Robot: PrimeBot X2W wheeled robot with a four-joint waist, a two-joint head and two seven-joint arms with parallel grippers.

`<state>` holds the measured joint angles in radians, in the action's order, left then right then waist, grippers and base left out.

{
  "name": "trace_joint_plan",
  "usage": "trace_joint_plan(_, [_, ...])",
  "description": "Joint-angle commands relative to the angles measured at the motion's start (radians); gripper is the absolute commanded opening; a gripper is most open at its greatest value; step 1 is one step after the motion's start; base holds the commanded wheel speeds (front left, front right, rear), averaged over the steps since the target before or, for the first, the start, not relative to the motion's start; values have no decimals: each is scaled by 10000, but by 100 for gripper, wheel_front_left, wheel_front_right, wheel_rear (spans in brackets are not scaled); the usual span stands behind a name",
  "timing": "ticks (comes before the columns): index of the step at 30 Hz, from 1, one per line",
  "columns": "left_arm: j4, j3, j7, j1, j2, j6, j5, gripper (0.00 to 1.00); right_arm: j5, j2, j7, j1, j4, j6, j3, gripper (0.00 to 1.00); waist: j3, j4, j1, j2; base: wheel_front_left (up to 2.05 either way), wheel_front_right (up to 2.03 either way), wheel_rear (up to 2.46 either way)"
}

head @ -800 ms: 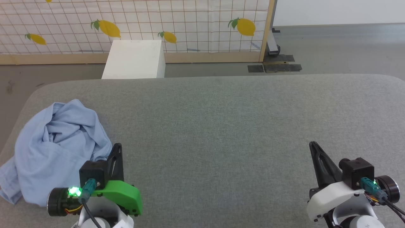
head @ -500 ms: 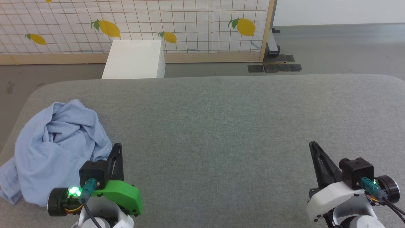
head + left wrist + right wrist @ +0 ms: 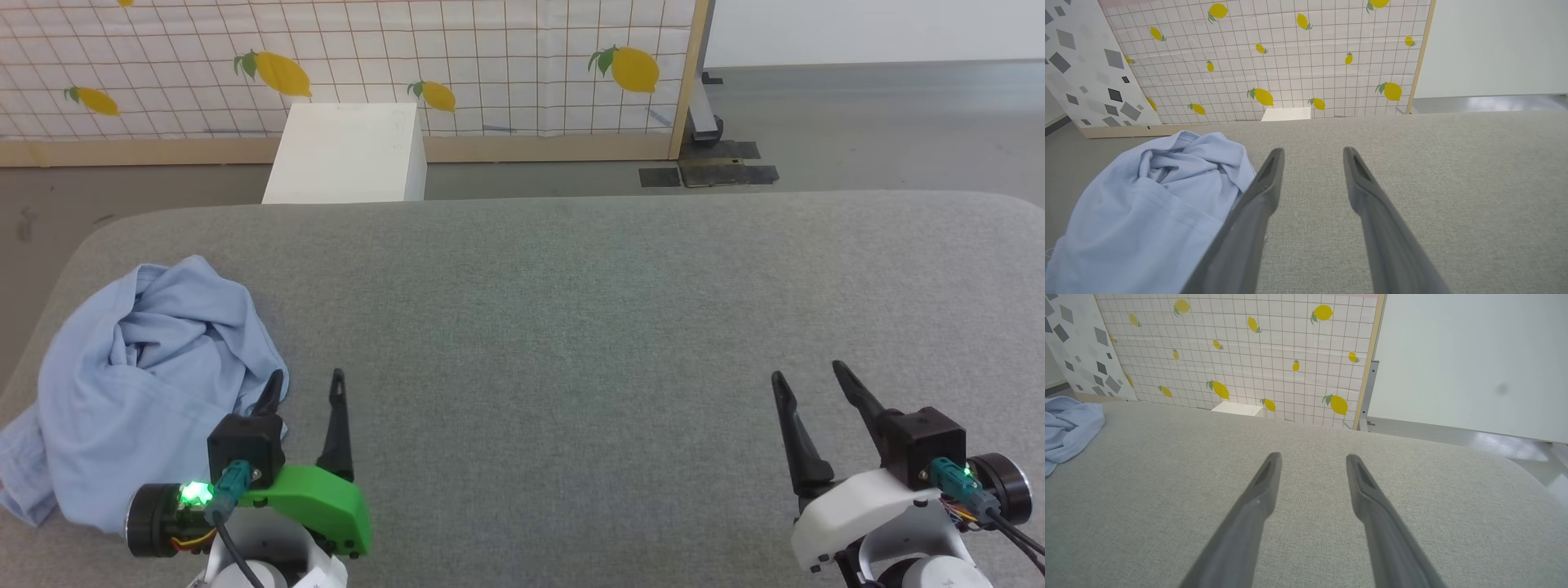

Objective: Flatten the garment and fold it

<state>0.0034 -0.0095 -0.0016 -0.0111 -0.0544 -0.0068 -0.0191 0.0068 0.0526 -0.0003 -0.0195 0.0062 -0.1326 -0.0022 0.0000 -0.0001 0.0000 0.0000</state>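
Your left gripper [image 3: 307, 376] spread wide, the garment [image 3: 139, 384] crumpled just to its left — near one finger, your right gripper [image 3: 807, 371] spread too, well apart from it, both over the grey padded surface [image 3: 571, 310]
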Motion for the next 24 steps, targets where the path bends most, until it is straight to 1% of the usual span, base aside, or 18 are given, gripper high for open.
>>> trace_joint_plan(1, [42,-35,-63,-25,1,27,-35,100,15,-1,-58,18,19,1,1,100,0,1,0,0,0,0,0])
trace_joint_plan(14, [306,-262,-333,-176,-1,165,-192,100,-35,-3,-308,95,132,2,20,100,-3,221,0,0,0,0,0])
trace_joint_plan(22, [453,-371,-501,-242,-16,257,-298,100,-115,-5,-439,147,216,4,78,100,-18,611,0,0,0,0,0])
trace_joint_plan(24, [506,-418,-565,-263,-26,288,-334,100,-137,-5,-492,163,241,4,88,100,-24,804,0,0,0,0,0])
